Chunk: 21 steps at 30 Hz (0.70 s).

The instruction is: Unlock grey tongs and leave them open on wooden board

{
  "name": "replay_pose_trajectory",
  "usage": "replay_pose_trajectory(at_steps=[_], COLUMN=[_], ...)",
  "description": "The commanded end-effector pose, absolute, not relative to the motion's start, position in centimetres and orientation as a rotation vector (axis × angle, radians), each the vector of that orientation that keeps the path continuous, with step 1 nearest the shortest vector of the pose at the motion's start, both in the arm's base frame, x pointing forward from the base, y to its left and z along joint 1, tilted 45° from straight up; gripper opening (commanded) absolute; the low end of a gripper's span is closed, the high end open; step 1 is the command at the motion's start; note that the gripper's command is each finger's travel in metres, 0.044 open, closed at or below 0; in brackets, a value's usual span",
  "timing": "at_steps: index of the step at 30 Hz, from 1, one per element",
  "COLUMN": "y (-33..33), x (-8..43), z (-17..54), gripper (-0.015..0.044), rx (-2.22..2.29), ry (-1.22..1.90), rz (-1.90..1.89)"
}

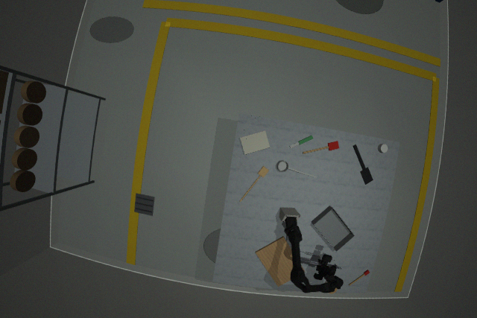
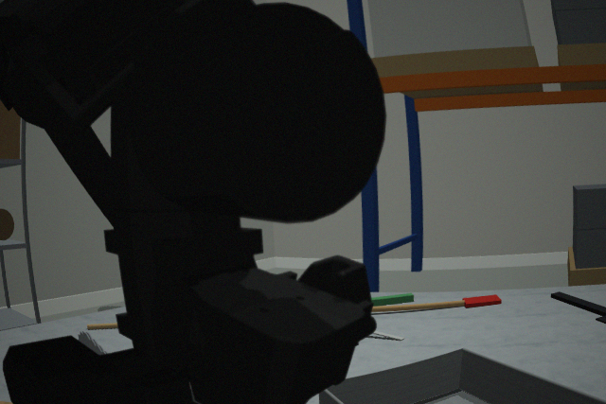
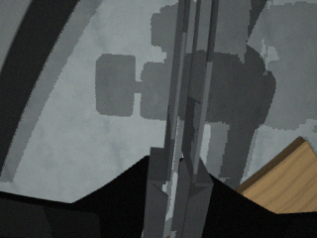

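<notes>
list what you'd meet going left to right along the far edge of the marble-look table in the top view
cream block, green-handled tool, red-headed brush, black spatula, white round piece

Roasting tin (image 1: 350,235) (image 2: 525,372) (image 3: 20,89) on table (image 1: 265,226) (image 2: 489,331) (image 3: 64,149), apart from wooden board (image 1: 269,256) (image 3: 284,185); saucepan (image 1: 282,165) between spatula (image 1: 263,171) and turner (image 1: 366,176) (roughly, from above).
</notes>
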State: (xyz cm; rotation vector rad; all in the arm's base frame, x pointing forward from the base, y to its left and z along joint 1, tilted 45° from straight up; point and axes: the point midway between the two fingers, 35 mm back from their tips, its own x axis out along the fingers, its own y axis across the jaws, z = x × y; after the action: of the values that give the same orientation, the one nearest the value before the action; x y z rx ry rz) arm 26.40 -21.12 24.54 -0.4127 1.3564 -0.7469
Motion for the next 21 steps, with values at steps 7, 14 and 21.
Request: replay_pose_trajectory(at_steps=[7, 14, 21], y=[-22.6, -23.8, -25.6], x=[22.9, 21.5, 19.2], z=[27.3, 27.4, 27.9], gripper=[-0.015, -0.015, -0.015], rx=[-0.301, -0.234, -0.129], ry=[1.261, 1.251, 1.221], rz=[-0.872, -0.9, -0.948])
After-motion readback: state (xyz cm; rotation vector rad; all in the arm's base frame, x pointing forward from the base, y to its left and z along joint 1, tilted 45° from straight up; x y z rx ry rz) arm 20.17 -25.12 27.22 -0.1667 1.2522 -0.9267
